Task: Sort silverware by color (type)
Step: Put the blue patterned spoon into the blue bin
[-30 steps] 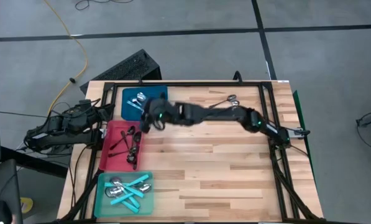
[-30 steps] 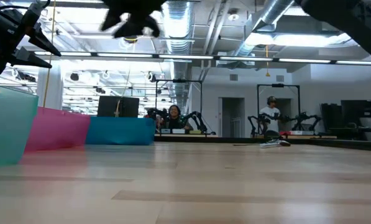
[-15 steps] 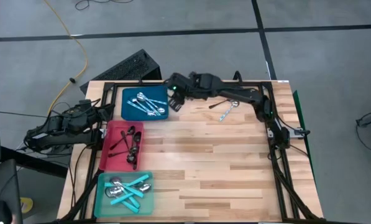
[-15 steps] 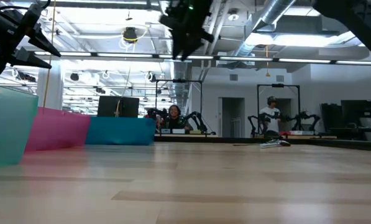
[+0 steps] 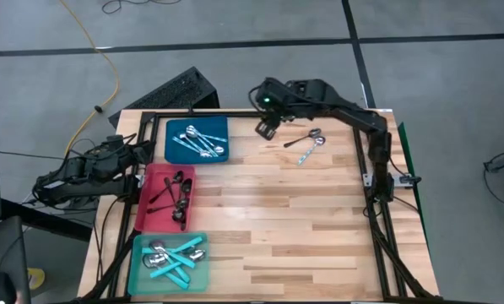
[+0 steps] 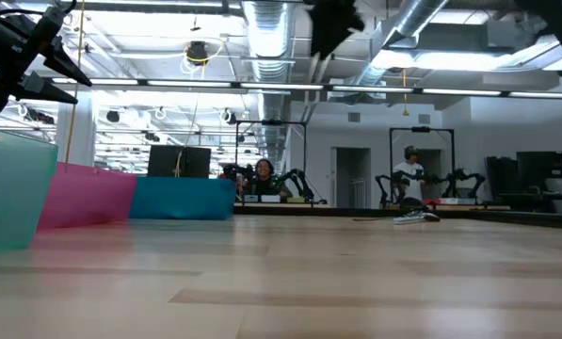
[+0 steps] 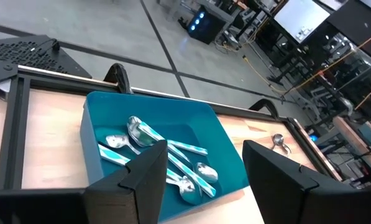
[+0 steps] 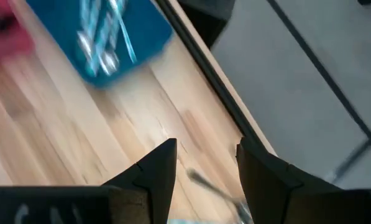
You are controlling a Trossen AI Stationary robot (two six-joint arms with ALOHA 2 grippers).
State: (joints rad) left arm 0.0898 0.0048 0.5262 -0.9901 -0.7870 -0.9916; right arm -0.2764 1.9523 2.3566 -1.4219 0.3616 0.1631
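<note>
the right gripper hangs empty, fingers apart, near the table's far edge. two spoons lie just beside it on bare wood. best to drop straight over one handle, not both; the left gripper waits open at the left edge.

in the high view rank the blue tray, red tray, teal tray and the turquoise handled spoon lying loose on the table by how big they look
1. teal tray
2. red tray
3. blue tray
4. turquoise-handled spoon, by far the smallest
</note>
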